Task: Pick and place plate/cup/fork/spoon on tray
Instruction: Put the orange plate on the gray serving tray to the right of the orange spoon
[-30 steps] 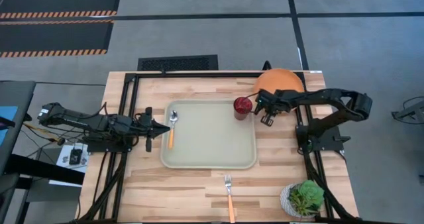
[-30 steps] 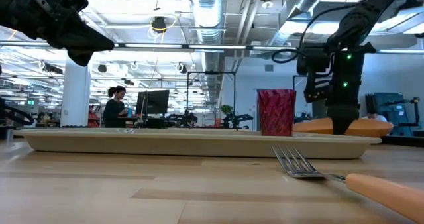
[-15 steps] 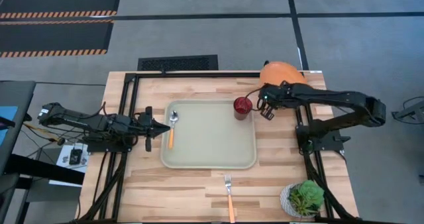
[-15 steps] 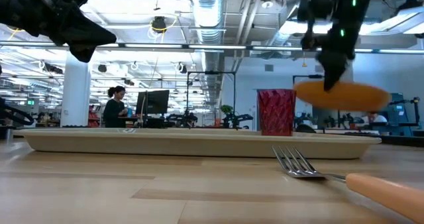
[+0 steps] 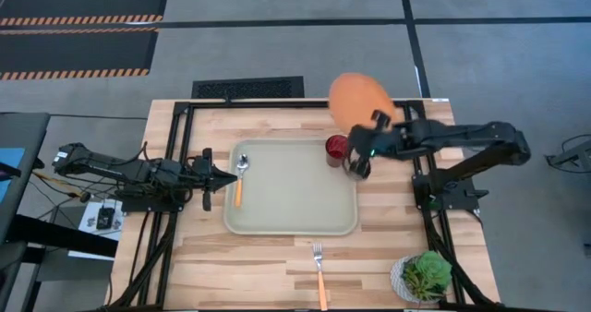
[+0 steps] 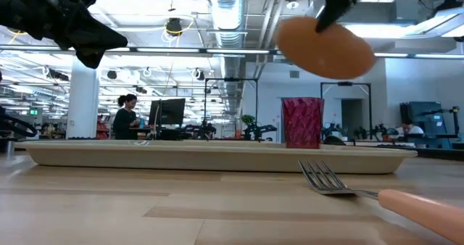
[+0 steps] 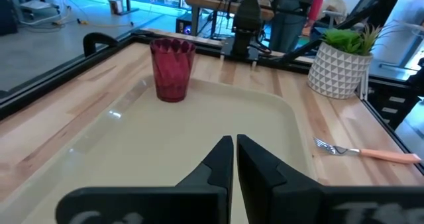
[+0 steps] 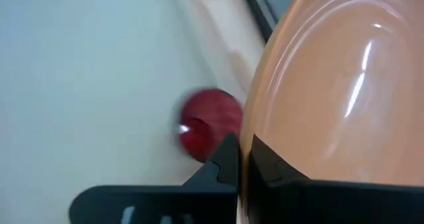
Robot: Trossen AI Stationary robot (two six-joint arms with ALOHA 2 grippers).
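My right hand (image 5: 369,135) grips the orange plate (image 5: 358,97) by its rim, tilted above the red cup (image 5: 336,149). My left hand (image 5: 220,175) rests closed beside the tray (image 5: 295,210).

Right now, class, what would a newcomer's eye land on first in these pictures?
The round flat orange plate, held tilted in the air by the right gripper above the small dark-red cup. That cup stands in a corner of the pale grey-green rectangular tray, with the left gripper waiting at the opposite edge.
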